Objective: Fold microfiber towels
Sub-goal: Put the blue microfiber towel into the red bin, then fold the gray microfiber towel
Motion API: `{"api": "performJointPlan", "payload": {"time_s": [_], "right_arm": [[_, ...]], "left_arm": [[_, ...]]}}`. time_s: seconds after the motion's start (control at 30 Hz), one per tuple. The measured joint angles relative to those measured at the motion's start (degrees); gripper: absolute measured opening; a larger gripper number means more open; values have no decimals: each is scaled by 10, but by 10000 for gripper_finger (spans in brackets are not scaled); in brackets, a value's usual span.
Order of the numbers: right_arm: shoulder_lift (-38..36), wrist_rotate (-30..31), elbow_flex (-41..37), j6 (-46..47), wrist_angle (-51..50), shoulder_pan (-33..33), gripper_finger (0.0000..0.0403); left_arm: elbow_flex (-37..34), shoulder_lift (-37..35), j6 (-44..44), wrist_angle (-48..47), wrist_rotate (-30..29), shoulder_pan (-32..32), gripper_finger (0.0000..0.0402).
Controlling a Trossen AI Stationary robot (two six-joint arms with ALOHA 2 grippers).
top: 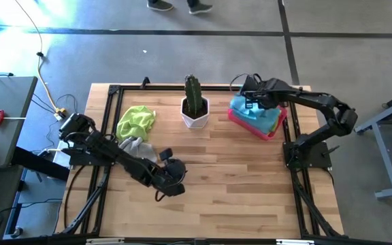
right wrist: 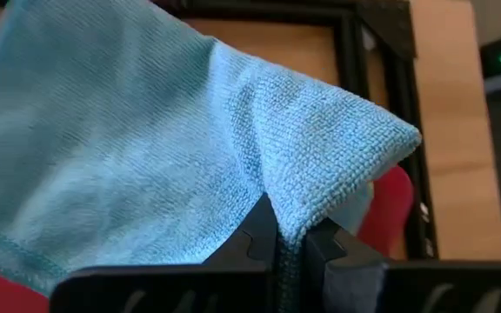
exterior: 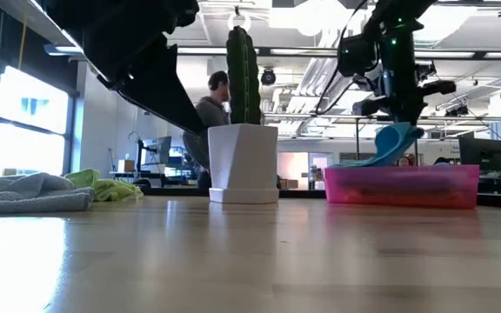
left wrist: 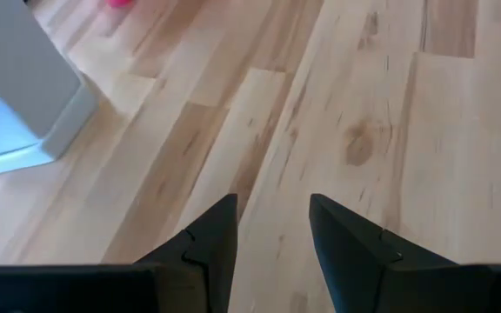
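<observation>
A light blue microfiber towel [top: 254,112] lies on top of the pink tray [top: 272,131] at the table's far right. My right gripper [top: 249,103] is above it and shut on it. A lime green towel [top: 136,121] and a grey towel [top: 136,146] lie crumpled on the table at the far left. My left gripper [top: 175,178] hovers open over bare wood near the table's middle, with nothing between its fingers [left wrist: 216,230]. My right gripper pinches a raised fold of the light blue towel [right wrist: 307,204] between its two shut fingers. It comes from above, slanting steeply down. The pinched part [exterior: 397,139] is drawn up into a peak above the tray, and the rest of the cloth stays on the tray.
A white pot with a green cactus [top: 195,109] stands at the table's far middle, between the towels on the left and the tray. A dark frame [top: 114,92] runs along the table's edges. A person [exterior: 211,109] shows in the room beyond the table.
</observation>
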Motion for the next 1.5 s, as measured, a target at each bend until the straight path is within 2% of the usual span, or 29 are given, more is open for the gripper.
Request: {"api": "performJointPlan", "payload": {"time_s": [0.27,0.43,0.67,0.8,1.03,1.2,1.27,1.37,1.5], "right_arm": [[0,10,0,81,-81,31,0],[0,10,0,19,-65,38,27],[0,11,0,-69,-77,38,123],[0,3,0,-103,-110,41,160],[0,-11,-1,-169,-150,71,172],[0,-20,-1,-211,-128,127,172],[0,-20,-1,-231,-110,160,172],[0,-20,-1,-251,-79,216,172],[0,-17,-1,-255,-14,300,172]], "left_arm": [[0,0,0,-1,-25,-22,135],[0,0,-1,0,-33,-25,135],[0,0,-15,-2,-29,-25,135],[0,0,-15,-18,-29,-23,135],[0,-4,-33,-67,-56,6,135],[0,-16,-97,-180,-57,47,135],[0,-19,-140,-239,-35,66,135],[0,-21,-199,-335,34,85,135],[0,-21,-235,-434,121,93,135]]}}
